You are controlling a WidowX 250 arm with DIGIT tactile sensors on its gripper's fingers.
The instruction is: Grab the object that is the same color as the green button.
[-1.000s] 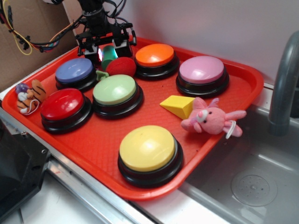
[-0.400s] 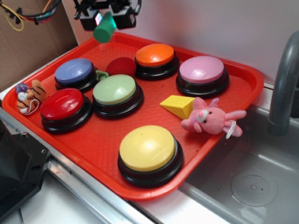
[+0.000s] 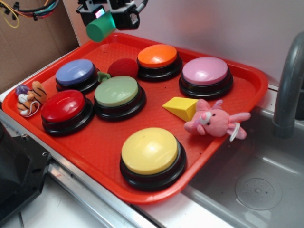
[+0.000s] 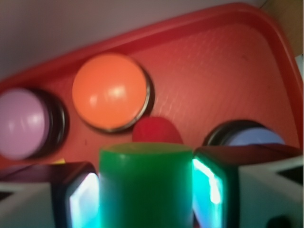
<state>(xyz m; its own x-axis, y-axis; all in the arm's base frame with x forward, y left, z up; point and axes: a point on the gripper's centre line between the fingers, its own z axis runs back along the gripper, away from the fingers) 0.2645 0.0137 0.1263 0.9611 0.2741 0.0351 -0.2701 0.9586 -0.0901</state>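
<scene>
Green cylinder (image 3: 100, 29) pinched in the gripper (image 3: 107, 16)

It hangs over the far left corner of the red tray (image 3: 247, 95), beside a white wall (image 3: 213, 23).

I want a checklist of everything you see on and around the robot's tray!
Surface: red plastic tray, on a metal counter.
Job's things: small green plastic cylinder held above the tray's back corner; pale-green domed button on the tray.
Clutter: blue, red, orange, pink and yellow domed buttons; red fuzzy ball; yellow wedge; pink plush bunny; small tiger toy; tiny green leafy piece.
Gripper: black gripper shut on the cylinder.
Cables: coloured wires, top left.
Surroundings: sink, grey faucet.
</scene>
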